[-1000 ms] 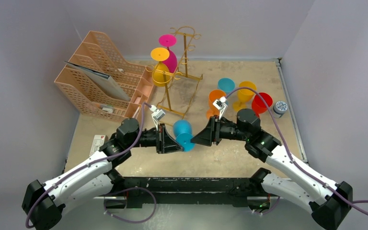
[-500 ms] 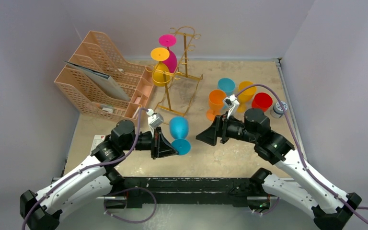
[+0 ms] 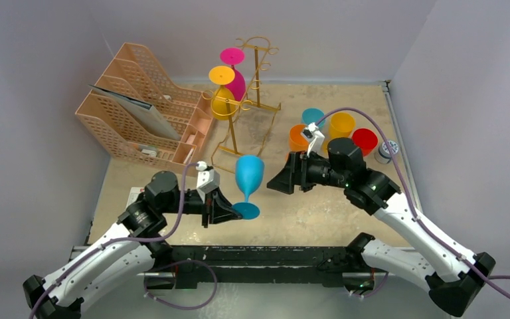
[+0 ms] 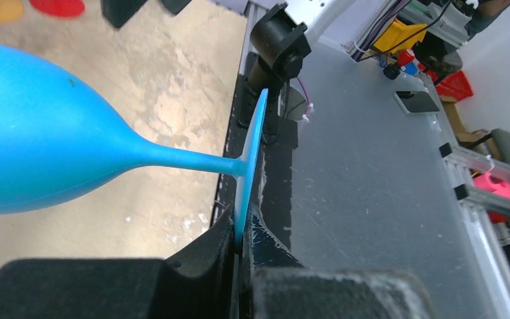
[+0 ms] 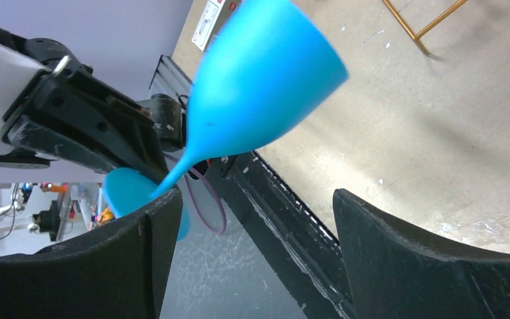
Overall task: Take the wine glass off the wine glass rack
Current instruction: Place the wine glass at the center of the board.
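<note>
Peach file organizer (image 3: 143, 109): far left of the table (image 3: 345, 212).
Left tool (image 3: 231, 211): pinching the foot rim of the blue wine glass (image 3: 248, 174), which stands upright, clear of the rack, front centre.
Wine glass rack (image 3: 259, 80): behind it, with the yellow glass (image 3: 223, 100) and pink glass (image 3: 238, 83) hanging inverted.
Right tool (image 3: 276, 183): spread, beside the bowl, apart from it.

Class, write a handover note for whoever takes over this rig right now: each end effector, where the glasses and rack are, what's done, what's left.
Left end effector: shut on the foot of the blue glass, which is roughly upright.
Right end effector: open, beside the blue glass, not touching it.
Rack: at the back, with a yellow glass and a pink glass hanging on it.
Done: blue glass is off the rack.
Left: probably set it down on the table; then the two hanging ones, if wanted.
</note>
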You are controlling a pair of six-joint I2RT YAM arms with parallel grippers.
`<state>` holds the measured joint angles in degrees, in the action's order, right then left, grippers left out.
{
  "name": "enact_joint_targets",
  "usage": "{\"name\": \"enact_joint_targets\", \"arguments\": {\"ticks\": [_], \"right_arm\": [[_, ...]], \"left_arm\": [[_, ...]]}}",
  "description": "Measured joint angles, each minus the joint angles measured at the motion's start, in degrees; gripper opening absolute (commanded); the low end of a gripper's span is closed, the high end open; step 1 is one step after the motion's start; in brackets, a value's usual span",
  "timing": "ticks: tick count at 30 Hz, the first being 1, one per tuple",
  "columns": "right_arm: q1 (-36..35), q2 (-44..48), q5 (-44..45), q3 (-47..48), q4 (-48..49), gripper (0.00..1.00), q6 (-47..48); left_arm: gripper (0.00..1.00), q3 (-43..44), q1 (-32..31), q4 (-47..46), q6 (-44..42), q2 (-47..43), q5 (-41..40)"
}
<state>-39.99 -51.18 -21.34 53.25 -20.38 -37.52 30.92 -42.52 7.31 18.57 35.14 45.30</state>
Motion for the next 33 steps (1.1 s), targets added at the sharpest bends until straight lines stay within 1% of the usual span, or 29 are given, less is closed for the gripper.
{"name": "enact_joint_targets", "arguments": {"ticks": [3, 6, 8, 11, 16, 24, 31, 33], "right_arm": [[1.33, -0.7, -2.34, 0.0, 0.13, 0.86, -0.48], [4.59, -0.7, -5.46, 0.0, 1.14, 0.85, -1.53], [7.21, -0.74, -8.2, -0.02, 2.91, 0.85, -2.58], [9.05, -1.01, -11.69, 0.0, 5.81, 0.85, -3.48], [9.27, -1.31, -16.65, 0.24, 8.96, 0.83, -3.61], [9.31, -5.38, -20.33, 3.34, 10.01, 0.78, -2.36], [9.31, -7.32, -23.3, 3.85, 11.72, 0.7, -2.43], [9.33, -7.63, -24.98, 3.85, 13.11, 0.66, -3.06]], "left_arm": [[0.0, -1.62, 0.0, -3.17, -2.78, -3.56, 0.74], [0.0, -3.5, 0.0, -6.69, -4.7, -6.38, 1.81], [0.0, -4.66, 0.0, -8.94, -5.31, -7.28, 2.69], [0.0, -5.81, 0.0, -10.93, -5.81, -7.34, 4.09], [0.0, -6.1, 0.0, -13.7, -5.62, -6.32, 6.86], [0.0, -6.29, 0.0, -16.46, -2.78, -5.53, 10.64], [0.0, -6.32, 0.0, -16.92, -0.94, -6.12, 12.63], [0.0, -6.32, 0.0, -17.09, -0.63, -6.14, 13.07]]}}
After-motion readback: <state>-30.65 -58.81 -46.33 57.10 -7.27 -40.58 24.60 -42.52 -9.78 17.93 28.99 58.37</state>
